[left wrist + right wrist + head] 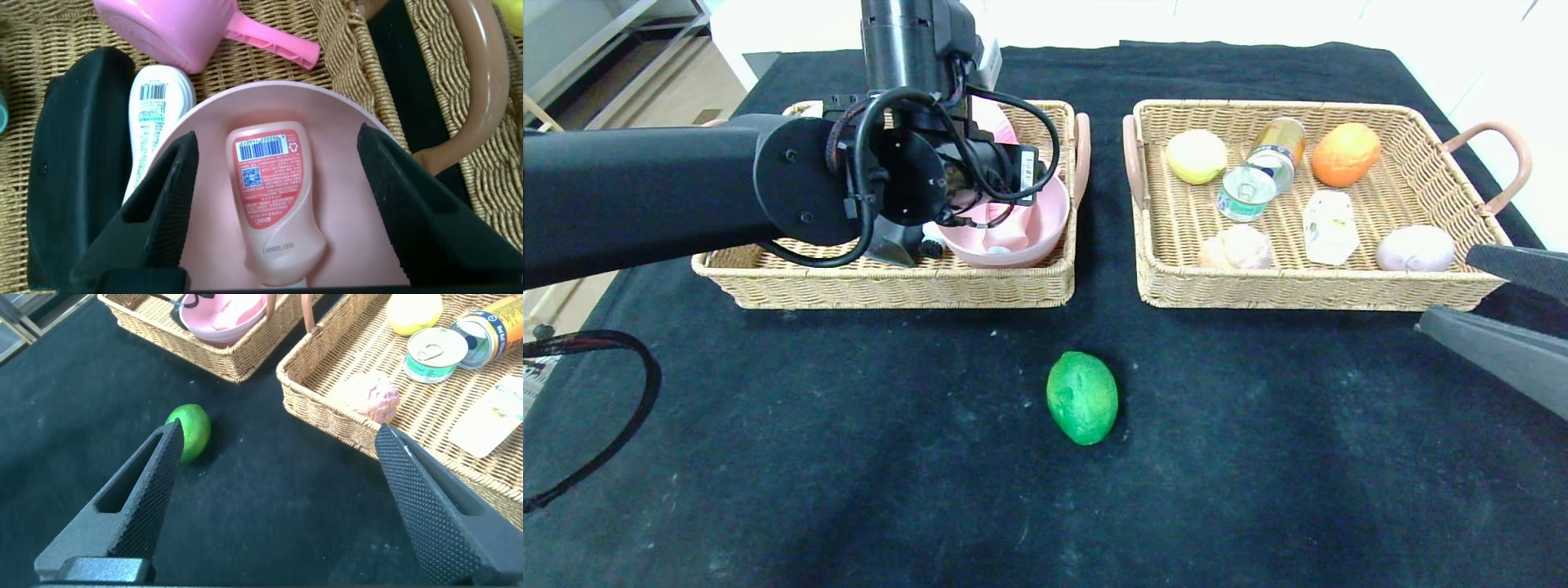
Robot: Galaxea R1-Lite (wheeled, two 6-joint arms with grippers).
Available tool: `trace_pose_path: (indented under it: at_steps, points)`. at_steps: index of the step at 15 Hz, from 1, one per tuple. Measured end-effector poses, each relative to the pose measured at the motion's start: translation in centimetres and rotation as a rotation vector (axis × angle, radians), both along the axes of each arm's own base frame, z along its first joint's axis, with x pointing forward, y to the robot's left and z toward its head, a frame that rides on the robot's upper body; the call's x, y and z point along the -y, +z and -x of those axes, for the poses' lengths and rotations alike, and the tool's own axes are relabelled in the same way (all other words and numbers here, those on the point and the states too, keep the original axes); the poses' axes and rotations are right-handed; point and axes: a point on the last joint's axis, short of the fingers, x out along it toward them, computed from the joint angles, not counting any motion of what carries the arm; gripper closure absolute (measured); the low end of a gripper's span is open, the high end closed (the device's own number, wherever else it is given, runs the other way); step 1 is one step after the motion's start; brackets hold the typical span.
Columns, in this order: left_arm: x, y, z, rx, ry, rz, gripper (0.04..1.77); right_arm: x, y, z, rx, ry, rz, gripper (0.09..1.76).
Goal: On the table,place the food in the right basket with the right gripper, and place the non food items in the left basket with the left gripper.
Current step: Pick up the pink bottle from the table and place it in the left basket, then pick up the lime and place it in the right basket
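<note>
A green lime [1082, 398] lies on the black table in front of the gap between the baskets; it also shows in the right wrist view [189, 433]. My left gripper [278, 139] is open above the left basket [890, 287], its fingers straddling a pink bowl [343, 122] that holds a pink bottle [274, 204]. My right gripper [1445, 290] is open and empty, raised in the air, seen over the front right corner of the right basket [1298, 290], well to the right of the lime.
The left basket also holds a white tube [155, 122] and a pink scoop [180, 33]. The right basket holds a lemon [1195, 155], two cans [1245, 193], an orange [1345, 153], a white packet [1330, 226] and other food.
</note>
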Motion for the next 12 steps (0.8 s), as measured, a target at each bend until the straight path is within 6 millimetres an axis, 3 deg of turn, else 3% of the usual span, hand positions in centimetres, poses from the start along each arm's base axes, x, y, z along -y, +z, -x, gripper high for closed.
trace_pose_path:
  at_steps: [6,12]
  points:
    - [0.2,1.0,3.4,-0.020,-0.056,-0.035,0.23,-0.1,-0.2,-0.2,-0.010,0.000,0.003,0.14]
    - [-2.9,1.0,9.5,-0.068,-0.226,-0.078,0.16,-0.4,-0.8,-1.2,-0.045,-0.006,0.015,0.14]
